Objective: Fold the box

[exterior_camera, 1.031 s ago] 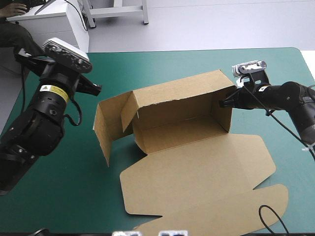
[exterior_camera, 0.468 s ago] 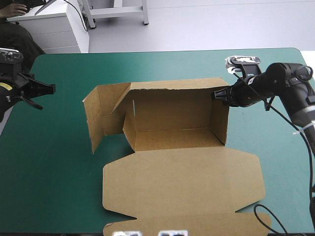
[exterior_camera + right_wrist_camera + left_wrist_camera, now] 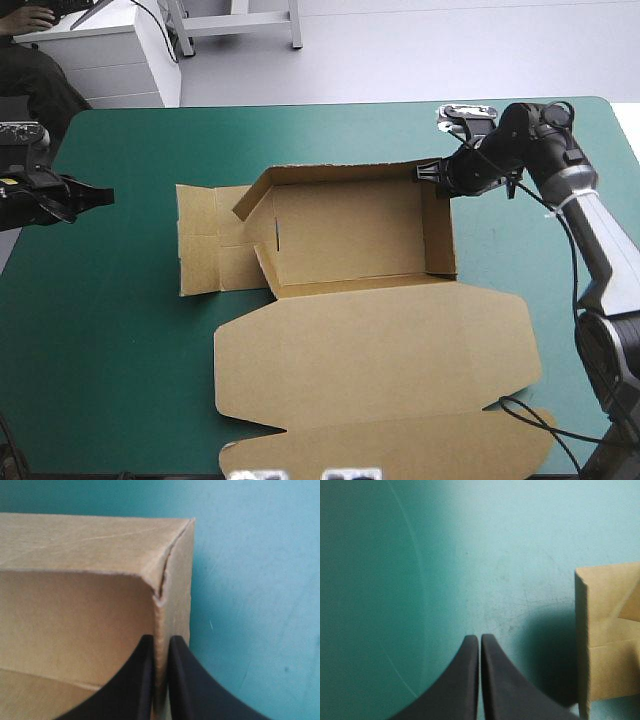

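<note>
The box (image 3: 350, 250) sits mid-frame on the teal-green desk (image 3: 120, 380), half raised. Its back and right walls stand, the lid panel (image 3: 380, 355) lies flat toward the lower edge, and the left end flap (image 3: 205, 240) lies flat, untucked. The right hand (image 3: 433, 172), upper right of centre, is clamped on the box's far right corner, with the board pinched between its black fingers (image 3: 135, 680). The left hand (image 3: 98, 196) hovers at the left edge, clenched on nothing, well apart from the box.

The risk I see is that corner. The right wrist view shows a dark gap (image 3: 165, 575) along its edge, so a hard pull or twist could tear or spread it. With one hand holding, the box could also swivel or slide.
</note>
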{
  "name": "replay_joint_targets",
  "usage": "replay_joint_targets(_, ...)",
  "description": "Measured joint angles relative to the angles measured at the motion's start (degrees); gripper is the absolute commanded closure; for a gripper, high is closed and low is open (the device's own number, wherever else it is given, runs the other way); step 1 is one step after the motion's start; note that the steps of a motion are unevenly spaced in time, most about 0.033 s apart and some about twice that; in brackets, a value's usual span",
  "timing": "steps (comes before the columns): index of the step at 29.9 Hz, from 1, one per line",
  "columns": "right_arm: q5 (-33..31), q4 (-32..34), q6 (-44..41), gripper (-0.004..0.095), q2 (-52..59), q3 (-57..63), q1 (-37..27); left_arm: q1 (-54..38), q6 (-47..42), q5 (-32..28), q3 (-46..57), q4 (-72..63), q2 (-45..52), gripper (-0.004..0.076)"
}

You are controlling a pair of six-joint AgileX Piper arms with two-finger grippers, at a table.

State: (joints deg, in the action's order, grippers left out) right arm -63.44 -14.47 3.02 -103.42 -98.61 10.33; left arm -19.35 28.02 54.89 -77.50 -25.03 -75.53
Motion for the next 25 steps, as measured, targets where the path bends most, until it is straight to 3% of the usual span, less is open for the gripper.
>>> replay_joint_targets(4,3.2,0.0,0.15,0.0588,-3.82,-1.03,0.12,-0.1,0.02,0.12,0.0,-0.14,-0.05,0.0724)
replay_joint_targets(7,3.26,0.25,0.15,0.0508,-5.6,-1.08,0.18,-0.17,0.07,0.12,0.0,-0.14,-0.05,0.0724)
replay_joint_targets(12,1.55,2.31,-0.35,0.0498,-5.67,-4.09,0.23,-0.17,0.27,0.69,0.0,-0.09,-0.06,0.0724)
replay_joint_targets(19,-7.14,5.17,-0.52,0.0524,-4.51,-17.16,0.23,-0.17,0.27,1.3,0.0,-0.09,-0.3,0.0724)
replay_joint_targets(25,-8.07,4.29,-3.02,0.0548,-3.48,-22.23,0.23,-0.17,0.29,1.64,0.0,-0.09,-0.43,0.0724)
